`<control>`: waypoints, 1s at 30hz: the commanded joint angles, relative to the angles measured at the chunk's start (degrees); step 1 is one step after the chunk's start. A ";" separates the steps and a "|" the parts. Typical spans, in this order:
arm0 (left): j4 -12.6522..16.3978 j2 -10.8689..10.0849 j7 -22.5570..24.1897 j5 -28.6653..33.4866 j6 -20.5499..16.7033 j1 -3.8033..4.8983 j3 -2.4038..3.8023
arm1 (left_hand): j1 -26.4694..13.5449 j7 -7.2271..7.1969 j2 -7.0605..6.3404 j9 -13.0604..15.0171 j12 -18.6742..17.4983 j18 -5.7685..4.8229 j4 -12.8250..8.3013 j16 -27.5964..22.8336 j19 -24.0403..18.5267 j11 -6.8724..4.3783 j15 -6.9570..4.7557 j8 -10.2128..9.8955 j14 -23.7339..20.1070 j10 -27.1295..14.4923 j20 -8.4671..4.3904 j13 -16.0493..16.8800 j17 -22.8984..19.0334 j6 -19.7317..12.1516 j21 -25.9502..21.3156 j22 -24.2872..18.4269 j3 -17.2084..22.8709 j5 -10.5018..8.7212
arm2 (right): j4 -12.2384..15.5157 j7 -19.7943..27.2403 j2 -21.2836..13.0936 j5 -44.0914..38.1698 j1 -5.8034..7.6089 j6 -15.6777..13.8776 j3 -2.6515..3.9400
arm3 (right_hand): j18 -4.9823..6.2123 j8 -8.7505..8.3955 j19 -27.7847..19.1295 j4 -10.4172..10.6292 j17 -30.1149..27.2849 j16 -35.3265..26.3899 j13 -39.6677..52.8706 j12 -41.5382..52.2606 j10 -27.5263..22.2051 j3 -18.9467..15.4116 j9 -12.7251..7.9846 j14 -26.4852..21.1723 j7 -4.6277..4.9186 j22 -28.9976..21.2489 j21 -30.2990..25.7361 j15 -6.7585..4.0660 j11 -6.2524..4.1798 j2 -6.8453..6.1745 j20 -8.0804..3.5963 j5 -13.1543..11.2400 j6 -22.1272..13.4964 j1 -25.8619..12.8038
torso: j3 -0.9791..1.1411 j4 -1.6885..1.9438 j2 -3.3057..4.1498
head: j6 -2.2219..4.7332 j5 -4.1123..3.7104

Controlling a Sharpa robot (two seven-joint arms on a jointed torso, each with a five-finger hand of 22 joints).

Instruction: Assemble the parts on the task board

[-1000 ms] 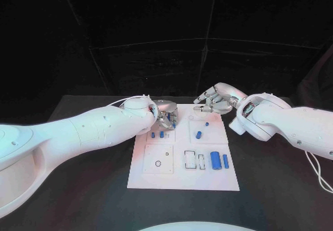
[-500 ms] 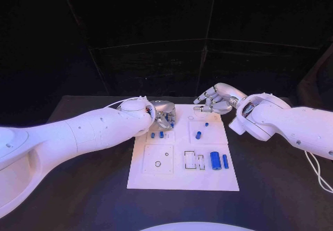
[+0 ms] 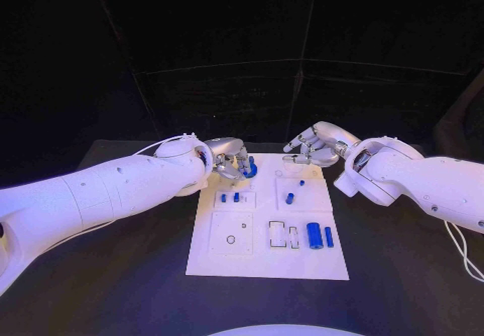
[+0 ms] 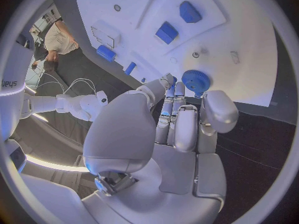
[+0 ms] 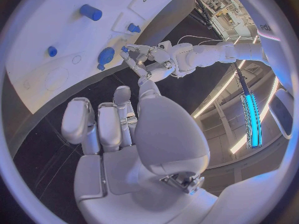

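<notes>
Left hand, now at the far left corner of the task board, pinching a small blue peg at its fingertips; lifted back from over the round blue gear where it was 1 second ago. Probably carrying the peg away from the gear, so placing looks next. Further right, a blue block and a small peg, then 2 blue cylinders near the right edge. Right hand unchanged beyond the far right corner, fingers curled in, holding nothing.
</notes>
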 commanded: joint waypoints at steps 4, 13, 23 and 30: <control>-0.20 -1.54 -0.60 3.03 1.58 0.18 0.17 | -0.59 0.12 -0.54 -0.07 -0.33 -0.65 0.10 0.10 0.36 0.17 0.03 -0.43 1.69 0.23 0.16 0.06 -0.14 0.20 0.28 0.09 0.28 -0.25 | -0.14 0.46 0.06 -0.15 0.09 0.00 0.03 | 0.47 0.18 -0.16 -0.08 0.03 -0.20 0.07 0.22 -0.07 -0.18 0.09 1.16 0.10 -0.02 -0.37 -0.54 -0.07 0.45 0.04 0.33 0.11 -0.06 | 0.07 -0.01 0.07 | 0.02 0.34; -0.53 -2.58 -1.40 3.19 4.02 0.02 -0.73 | -0.81 0.10 -0.68 -0.08 -0.49 -0.68 0.14 0.08 0.39 0.17 0.05 -0.52 1.67 0.29 0.18 0.07 -0.22 0.23 0.41 0.24 0.23 -0.25 | -0.25 0.49 0.20 -0.17 0.09 0.07 0.03 | 0.47 0.18 -0.16 -0.08 0.03 -0.20 0.07 0.22 -0.07 -0.18 0.09 1.16 0.10 -0.02 -0.37 -0.54 -0.07 0.45 0.04 0.33 0.11 -0.06 | 0.05 -0.13 0.12 | -0.12 0.36; -1.06 -2.52 -1.71 3.38 5.65 -0.21 -1.76 | -0.83 0.08 -0.70 -0.08 -0.50 -0.67 0.14 0.04 0.38 0.17 0.05 -0.53 1.65 0.32 0.18 0.08 -0.32 0.24 0.39 0.22 0.23 -0.25 | -0.19 0.51 0.17 -0.25 0.09 0.05 0.03 | 0.47 0.18 -0.16 -0.08 0.03 -0.20 0.07 0.22 -0.07 -0.18 0.09 1.16 0.10 -0.02 -0.37 -0.54 -0.07 0.45 0.04 0.33 0.11 -0.06 | 0.06 -0.12 0.11 | -0.28 0.28; -1.54 -1.95 -1.59 3.48 5.54 -0.44 -2.33 | -0.85 0.05 -0.70 -0.08 -0.52 -0.67 0.13 0.05 0.36 0.14 0.05 -0.54 1.65 0.39 0.19 0.09 -0.30 0.29 0.37 0.21 0.25 -0.26 | -0.17 0.55 0.25 -0.25 0.09 0.03 0.03 | 0.47 0.18 -0.16 -0.08 0.03 -0.20 0.07 0.22 -0.07 -0.18 0.09 1.16 0.10 -0.02 -0.37 -0.54 -0.07 0.45 0.04 0.33 0.11 -0.06 | 0.05 -0.15 0.12 | -0.28 0.27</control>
